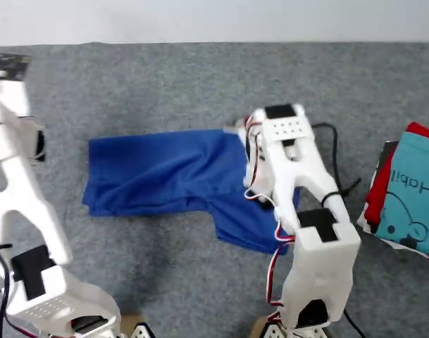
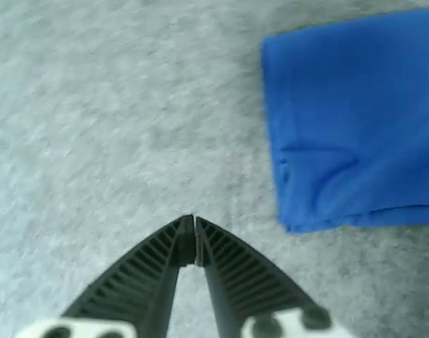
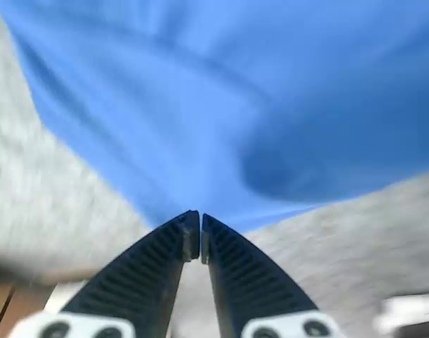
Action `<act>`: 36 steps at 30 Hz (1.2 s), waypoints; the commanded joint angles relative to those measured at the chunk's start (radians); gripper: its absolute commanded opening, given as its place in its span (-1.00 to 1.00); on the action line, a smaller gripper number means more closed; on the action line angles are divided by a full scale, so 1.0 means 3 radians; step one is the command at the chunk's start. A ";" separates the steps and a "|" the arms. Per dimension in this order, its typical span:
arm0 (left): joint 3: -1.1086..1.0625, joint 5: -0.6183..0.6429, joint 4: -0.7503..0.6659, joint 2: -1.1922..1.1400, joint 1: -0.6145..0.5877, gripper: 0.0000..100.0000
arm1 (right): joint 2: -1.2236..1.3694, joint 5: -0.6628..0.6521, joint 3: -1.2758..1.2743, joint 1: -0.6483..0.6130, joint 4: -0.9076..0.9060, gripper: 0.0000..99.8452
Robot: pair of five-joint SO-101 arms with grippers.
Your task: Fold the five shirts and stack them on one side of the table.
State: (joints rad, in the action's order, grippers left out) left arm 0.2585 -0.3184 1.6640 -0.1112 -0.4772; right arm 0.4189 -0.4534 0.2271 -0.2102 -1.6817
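The left gripper [image 2: 194,227] sits closest to its wrist camera. Its two ribbed black fingers [image 2: 154,264] are pressed together at the tips and hold nothing. It hangs over bare grey table [image 2: 94,105], near a folded corner of the blue shirt [image 2: 355,120] but not touching it.

The right gripper [image 3: 199,224] also has its fingers [image 3: 239,271] closed tip to tip. They meet right at the edge of the blue shirt [image 3: 235,91], where the cloth gives way to the table [image 3: 355,225]. It cannot be told whether a bit of cloth is pinched between them.

From above, the blue shirt [image 1: 165,172] lies in the middle of the table [image 1: 165,77]. It is partly folded and wrinkled, and stretched out from side to side. One flap at its right end juts toward the arms' bases. The right arm [image 1: 302,204] reaches over that right end and covers part of it. The left arm [image 1: 20,201] stands at the left edge, off the cloth.

A stack [image 1: 401,197] rests at the right edge of the table, well apart from the blue shirt. It has a teal shirt [image 1: 415,201] with dark print on top and a red shirt [image 1: 377,193] showing beneath along its left side.
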 commanded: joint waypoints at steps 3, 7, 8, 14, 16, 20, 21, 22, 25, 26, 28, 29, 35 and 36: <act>-0.0488 0.0041 -0.0921 -0.0174 0.0501 -0.98 | -0.0038 0.0046 0.0384 0.0023 0.0877 -0.97; -0.0381 0.0041 -0.1248 -0.0803 0.0752 -0.98 | 0.0315 0.0051 0.0389 0.0023 0.1143 -0.97; -0.0294 0.0041 -0.1299 -0.0987 0.0783 -0.98 | 0.0407 0.0051 0.0389 0.0018 0.1153 -0.97; 0.0734 0.0041 -0.1171 -0.2138 0.0823 -0.98 | 0.0831 0.0046 0.0389 0.0043 0.1133 -0.97; 0.1286 0.0036 -0.0864 -0.2429 0.0808 -0.98 | 0.0898 0.0041 0.0394 0.0064 0.1020 -0.97; 0.2232 0.0026 -0.0445 -0.3007 0.0752 -0.98 | 0.0954 0.0031 0.0394 0.0110 0.0800 -0.97; 0.2458 0.0026 -0.0327 -0.3140 0.0716 -0.98 | 0.0959 0.0031 0.0394 0.0141 0.0760 -0.97; 0.2683 0.0026 -0.0199 -0.3258 0.0696 -0.98 | 0.0949 0.0036 0.0394 0.0166 0.0739 -0.97; 0.3399 0.0026 0.0123 -0.3539 0.0619 -0.99 | 0.0933 0.0026 0.0394 0.0228 0.0708 -0.97; 0.3634 0.0031 0.0215 -0.3601 0.0593 -0.99 | 0.0928 0.0026 0.0399 0.0248 0.0708 -0.97; 0.4038 0.0041 0.0312 -0.3693 0.0563 -0.99 | 0.0872 0.0026 0.0399 0.0263 0.0708 -0.97; 0.4150 0.0046 0.0312 -0.3708 0.0552 -0.99 | 0.0836 0.0026 0.0399 0.0263 0.0708 -0.97; 0.4237 0.0046 0.0307 -0.3411 0.0552 -0.99 | 0.0575 0.0026 0.0399 0.0176 0.0719 -0.97; 0.4237 0.0046 0.0307 -0.3345 0.0552 -0.99 | 0.0529 0.0026 0.0399 0.0151 0.0719 -0.97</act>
State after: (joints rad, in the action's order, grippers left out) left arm 1.4830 -0.3122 1.7269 -1.2267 -0.3053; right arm 0.6582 -0.4503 0.3268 -0.1626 -1.4500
